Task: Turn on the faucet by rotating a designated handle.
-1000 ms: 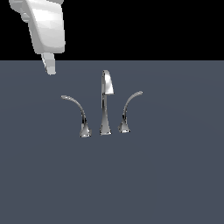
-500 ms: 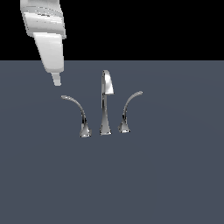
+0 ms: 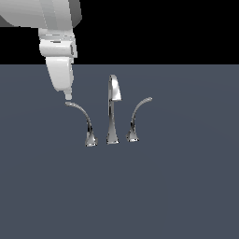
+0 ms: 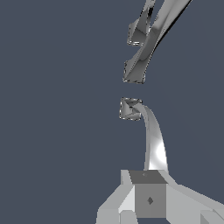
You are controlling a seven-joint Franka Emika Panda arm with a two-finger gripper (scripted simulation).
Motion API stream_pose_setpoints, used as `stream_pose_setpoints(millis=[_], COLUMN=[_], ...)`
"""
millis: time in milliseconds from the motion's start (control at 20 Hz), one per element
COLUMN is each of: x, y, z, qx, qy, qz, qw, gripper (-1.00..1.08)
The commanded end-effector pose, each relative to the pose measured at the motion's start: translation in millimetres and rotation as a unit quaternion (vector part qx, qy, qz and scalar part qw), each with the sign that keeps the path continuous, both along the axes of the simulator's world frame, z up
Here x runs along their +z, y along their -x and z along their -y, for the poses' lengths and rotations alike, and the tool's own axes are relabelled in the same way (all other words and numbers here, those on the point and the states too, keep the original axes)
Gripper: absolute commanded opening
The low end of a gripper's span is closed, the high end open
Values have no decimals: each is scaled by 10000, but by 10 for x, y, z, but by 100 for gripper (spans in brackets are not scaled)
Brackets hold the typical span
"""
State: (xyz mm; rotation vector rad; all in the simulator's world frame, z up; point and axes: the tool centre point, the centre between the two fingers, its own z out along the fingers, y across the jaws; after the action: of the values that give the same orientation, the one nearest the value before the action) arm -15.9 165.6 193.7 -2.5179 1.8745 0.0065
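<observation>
Exterior view: the faucet [image 3: 112,112] stands a little above the centre of the frame on a flat slate-grey worktop [image 3: 186,186], under a black band that fills the top of the picture. It is a chrome set of three pieces in a row. The spout [image 3: 112,109] is the tall middle piece, upright, with a broad flat head. On the exterior view's right is a curved lever [image 3: 137,117] whose tip slants upward. On the exterior view's left is the handle [image 3: 82,119], rising from a small flared base and arching over toward the left of the frame until its tip runs nearly level.

The white arm comes down from the upper left of the frame. The gripper [image 3: 68,97] hangs with its lowest point just above the handle's tip; whether they touch cannot be told from here. Only a single narrow end shows, so whether the jaws are apart or together cannot be told.

In the wrist view the handle [image 4: 151,140] runs from its square-looking base near mid-frame down to the grey gripper [image 4: 148,192] at the bottom edge, where its tip passes out of sight behind a grey block. The spout [image 4: 151,41] and the other lever [image 4: 142,24] lie beyond it. The jaws' state cannot be made out here either.
</observation>
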Motion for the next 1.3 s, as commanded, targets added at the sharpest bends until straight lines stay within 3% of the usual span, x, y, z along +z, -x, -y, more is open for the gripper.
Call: stream_pose_setpoints(millis=[0,400,800,1250], x=[-75,-219,-234,-233], y=[-94,-280,-303,-8], z=[7,35,41,-21], qx=[-172,-512,-552,-554], qy=[12,28,27,26], qz=[5,8,6,7], qw=[9999,9987,9985,9985], gripper=[-100,-100,-100,-100])
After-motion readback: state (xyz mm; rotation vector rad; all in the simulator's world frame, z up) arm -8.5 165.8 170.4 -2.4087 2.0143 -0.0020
